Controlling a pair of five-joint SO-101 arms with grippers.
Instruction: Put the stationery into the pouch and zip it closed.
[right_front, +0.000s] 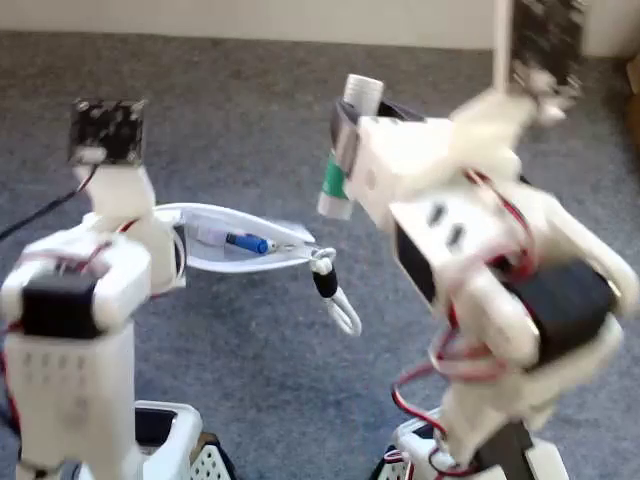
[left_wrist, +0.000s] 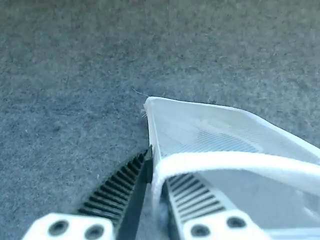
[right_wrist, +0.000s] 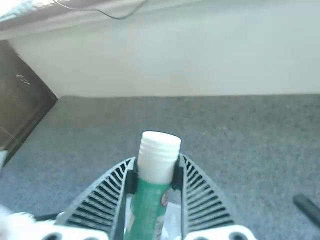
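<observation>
A clear mesh pouch (right_front: 235, 245) hangs open above the grey carpet, with a blue pen (right_front: 246, 242) inside it and a black zip pull with a white loop (right_front: 335, 295) at its right end. My left gripper (left_wrist: 155, 172) is shut on the pouch's white edge (left_wrist: 225, 161) at its left end. My right gripper (right_wrist: 154, 170) is raised above the pouch's right end and is shut on a green glue stick (right_wrist: 152, 185) with a white cap (right_wrist: 160, 142). In the high view the glue stick (right_front: 338, 180) hangs upright in the air.
Grey carpet (right_front: 250, 120) covers the floor all round. A pale wall (right_wrist: 190, 55) runs along the back, with a dark wooden piece of furniture (right_wrist: 20, 105) beside it. The arms' white bases (right_front: 170, 440) stand at the near edge.
</observation>
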